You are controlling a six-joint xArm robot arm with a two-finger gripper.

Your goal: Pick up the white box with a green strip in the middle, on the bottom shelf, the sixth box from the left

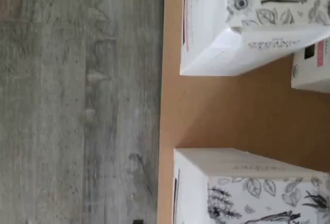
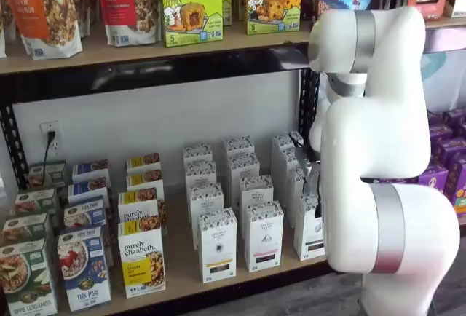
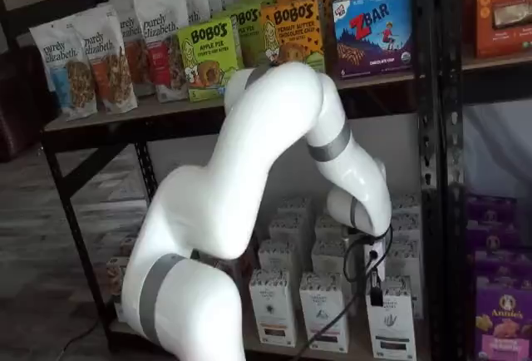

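Note:
The white box (image 3: 391,325) stands at the front right of the bottom shelf (image 3: 299,349), a tall narrow carton with a speckled top. In a shelf view the arm covers part of the white box (image 2: 309,230). The wrist view shows its patterned top and a dark strip on the front of the white box (image 1: 247,182). A like carton with a pinkish strip (image 1: 211,33) stands beside it across a gap of bare board. My gripper (image 3: 375,291) hangs just above the white box with a cable beside it. Its fingers are mostly hidden; nothing is held.
Rows of like white cartons (image 2: 217,247) fill the shelf behind and to the left. Colourful granola boxes (image 2: 142,258) stand further left. A black perforated upright (image 3: 432,211) rises close to the right. Grey floor (image 1: 77,100) lies beyond the shelf's front edge.

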